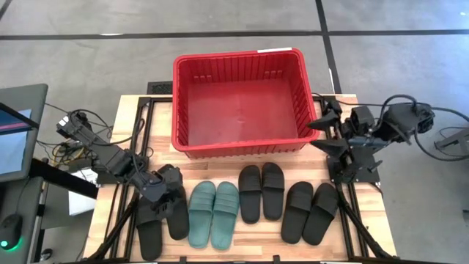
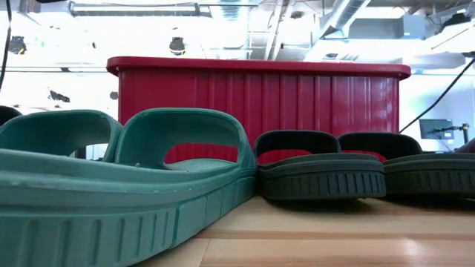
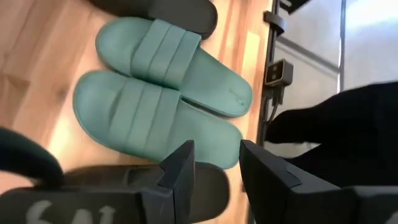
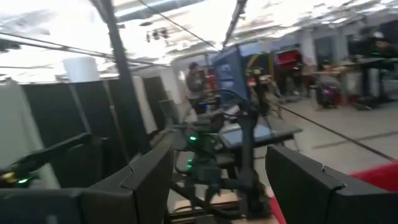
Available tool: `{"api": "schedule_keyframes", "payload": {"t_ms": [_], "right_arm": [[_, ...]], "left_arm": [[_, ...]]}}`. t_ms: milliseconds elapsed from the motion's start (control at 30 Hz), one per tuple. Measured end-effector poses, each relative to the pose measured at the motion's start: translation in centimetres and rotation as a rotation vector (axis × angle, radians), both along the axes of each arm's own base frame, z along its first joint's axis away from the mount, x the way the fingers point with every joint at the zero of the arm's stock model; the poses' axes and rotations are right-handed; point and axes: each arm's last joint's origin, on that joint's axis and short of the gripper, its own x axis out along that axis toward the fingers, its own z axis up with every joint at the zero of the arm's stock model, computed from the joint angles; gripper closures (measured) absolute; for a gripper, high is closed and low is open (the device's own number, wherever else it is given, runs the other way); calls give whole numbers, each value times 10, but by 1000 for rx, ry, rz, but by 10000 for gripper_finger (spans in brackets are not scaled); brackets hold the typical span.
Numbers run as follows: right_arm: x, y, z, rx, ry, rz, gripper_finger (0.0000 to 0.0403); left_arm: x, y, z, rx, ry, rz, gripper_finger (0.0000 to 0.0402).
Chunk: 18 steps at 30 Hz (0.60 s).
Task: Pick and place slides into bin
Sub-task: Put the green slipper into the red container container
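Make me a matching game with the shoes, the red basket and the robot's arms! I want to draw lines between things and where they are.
Things:
1. bin
2. green slides
3. left gripper
4. right gripper

Places or states:
A. lying side by side on the table, between two black pairs
B. jaws open, moving beside the bin's right wall
C. empty, at the table's far edge
D. down over the leftmost black slides

Pairs: 1-C, 2-A, 3-D, 4-B
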Motion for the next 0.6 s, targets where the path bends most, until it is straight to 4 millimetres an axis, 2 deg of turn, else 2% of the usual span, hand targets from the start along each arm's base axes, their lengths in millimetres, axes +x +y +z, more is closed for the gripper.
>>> {"api": "schedule_keyframes", "payload": {"t_ms": [233,367,467,600], "right_arm": [[30,18,-18,-45,129,-201,163],[41,32,-27,-87,167,-240,163],[41,42,-31,-142,196,-228,163],[30,54,-39,-200,259,-246,163]], "left_arm": [[-2,-2,-1,233,-93,-181,288],[0,1,0,312,-127,-182,288],[5,5,2,274,-142,-78,288],[13,2,1,237,-163,-18,288]]}}
